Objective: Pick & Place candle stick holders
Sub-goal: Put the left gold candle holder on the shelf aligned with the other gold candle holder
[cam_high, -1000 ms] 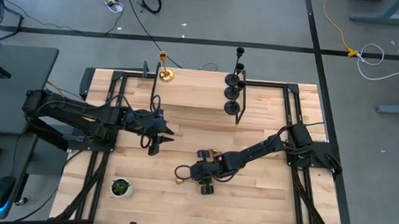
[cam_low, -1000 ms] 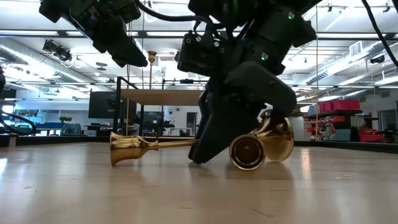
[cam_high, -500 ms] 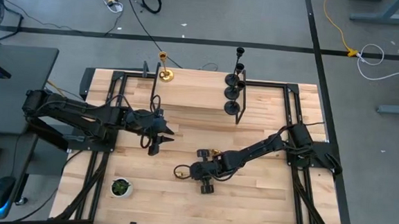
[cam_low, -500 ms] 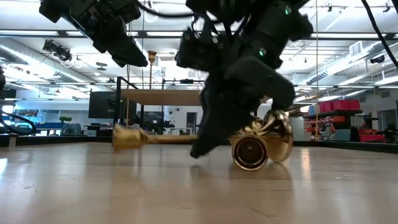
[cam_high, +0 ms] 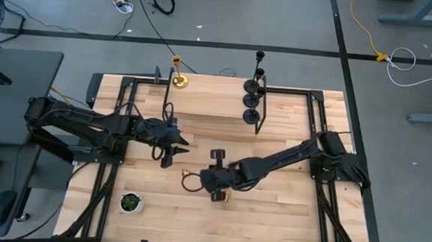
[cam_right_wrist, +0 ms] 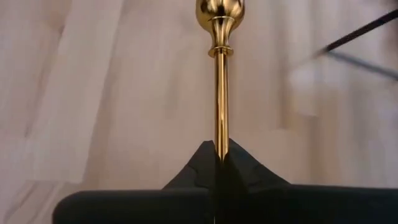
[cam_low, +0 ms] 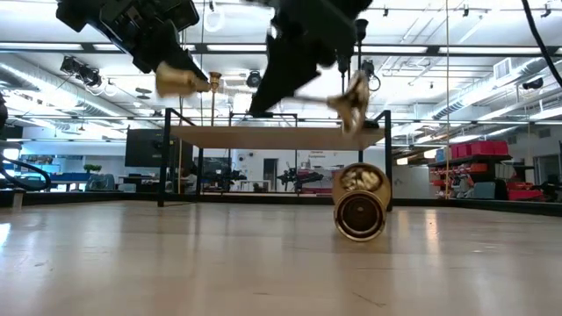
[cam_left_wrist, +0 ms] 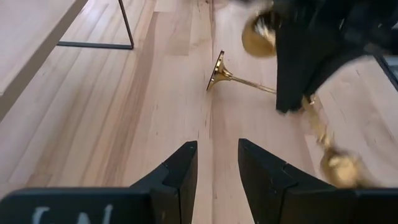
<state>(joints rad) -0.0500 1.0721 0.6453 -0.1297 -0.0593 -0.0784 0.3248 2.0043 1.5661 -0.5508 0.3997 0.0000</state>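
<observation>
My right gripper (cam_high: 206, 182), over the table's middle, is shut on a gold candle stick holder (cam_right_wrist: 217, 74), held well above the wood. Its cup end (cam_low: 180, 81) and flared base (cam_low: 356, 96) show blurred in the low view. A second gold holder (cam_low: 360, 202) lies on its side on the table under that arm, one end (cam_left_wrist: 217, 70) toward the table's front. My left gripper (cam_left_wrist: 214, 168) hovers open at centre left (cam_high: 171, 144), holding nothing. One gold holder (cam_high: 178, 72) and three black ones (cam_high: 254, 89) stand on the raised shelf (cam_high: 213, 98). My right gripper pinches the holder's slim stem (cam_right_wrist: 217, 140) between its two shut fingers. The stem runs straight on from the fingertips, roughly in line with them, out to the cup end (cam_right_wrist: 219, 12). The holder is lifted clear of the table and lies about level.
A small white pot with a green plant (cam_high: 129, 202) stands near the front left corner. The shelf's black legs (cam_high: 164, 106) stand on the far half of the table. Bare wood (cam_high: 270, 214) lies at the front right.
My right gripper has risen and gone a little toward the table's left with the gold holder. That holder lay on its side on the wood a second ago and is now lifted clear, about level. The other gold holder has stayed on the table.
</observation>
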